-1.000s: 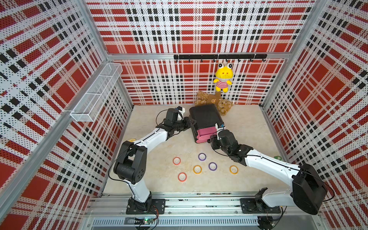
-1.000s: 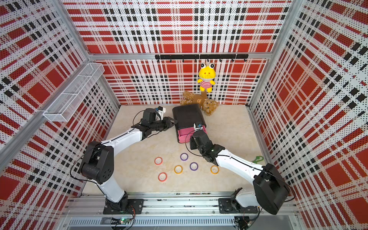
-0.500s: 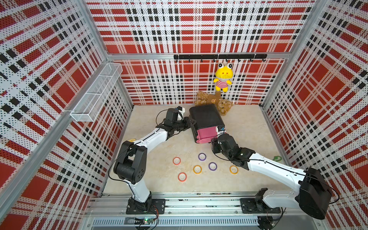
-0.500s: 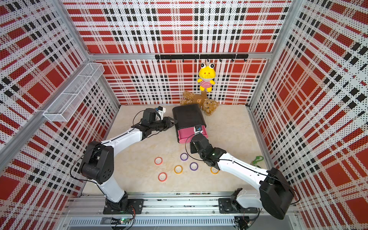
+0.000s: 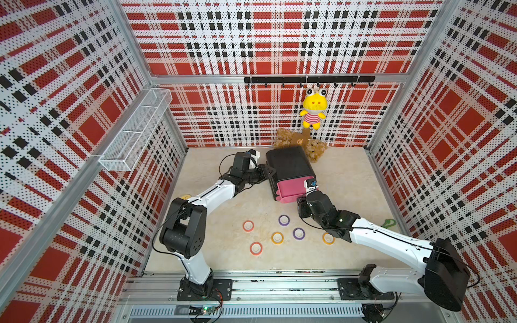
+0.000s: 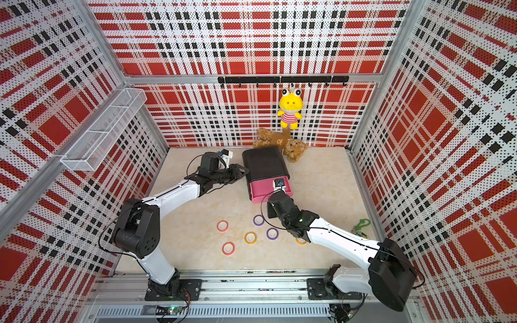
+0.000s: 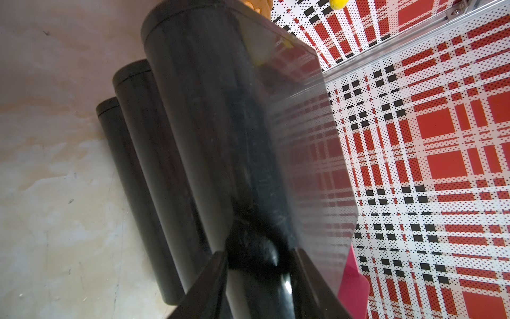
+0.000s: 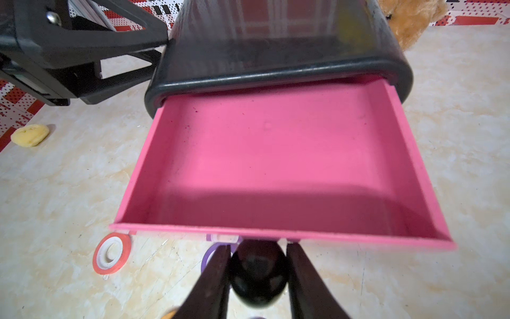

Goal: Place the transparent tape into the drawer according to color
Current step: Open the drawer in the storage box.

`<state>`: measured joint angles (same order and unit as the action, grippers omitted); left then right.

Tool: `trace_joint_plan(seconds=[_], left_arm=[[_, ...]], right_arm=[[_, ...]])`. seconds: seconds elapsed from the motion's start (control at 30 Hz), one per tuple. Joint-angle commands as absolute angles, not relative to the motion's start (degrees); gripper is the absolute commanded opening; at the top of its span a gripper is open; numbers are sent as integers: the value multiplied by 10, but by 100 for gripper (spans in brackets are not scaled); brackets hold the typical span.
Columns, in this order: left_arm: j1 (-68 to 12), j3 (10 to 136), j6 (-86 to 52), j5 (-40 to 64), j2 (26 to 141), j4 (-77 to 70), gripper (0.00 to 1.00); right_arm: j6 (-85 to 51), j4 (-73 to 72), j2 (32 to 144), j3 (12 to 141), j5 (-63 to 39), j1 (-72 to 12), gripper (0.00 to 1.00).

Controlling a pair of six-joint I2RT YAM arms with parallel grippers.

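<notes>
Moved: right arm is pulling back toward lower frame versus a second ago, and the top drawer (image 5: 291, 190) is coming further out of the cabinet (image 5: 288, 160); tape is staying put.
Tape: six rings are lying flat on the floor, lower centre in both top views, all outside the drawers.
Ring order: front red ring (image 5: 256, 248) is sitting nearest, then left yellow ring (image 5: 277, 238) and right yellow ring (image 5: 328, 238) (edge tucked under the right arm), front purple ring (image 5: 298, 233), back red ring (image 5: 248, 226), and back purple ring (image 5: 284, 220) just below the drawer fronts.
Right gripper (image 8: 258, 245): fingers are flanking the top drawer's black knob (image 8: 258, 276), right up against it; can't tell if they're clamping or letting go.
Top drawer: is standing well out, bare pink floor showing.
Left gripper (image 5: 267, 172): centre frame, fingers are part-open, braced against the cabinet's rounded left side near its top.
Far: teddy bear (image 5: 303, 144) is lying at the back wall just behind the cabinet, and the frog plush (image 5: 312, 107) is hanging above it.
</notes>
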<state>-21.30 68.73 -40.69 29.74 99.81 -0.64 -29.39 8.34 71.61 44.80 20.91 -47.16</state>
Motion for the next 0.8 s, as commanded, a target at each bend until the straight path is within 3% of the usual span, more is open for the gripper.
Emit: trace_joint_plan(seconds=[0.0,0.4,0.77], left_arm=[[-217,686,-397,293,1017,34,45],[-217,687,-397,295,1020,35,48],[-218,687,-392,291,1010,42,61]], right_arm=[[-290,62,713,444,212,-480,51],[-300,92,669,441,215,-480,71],[-359,300,554,486,218,-479,100]])
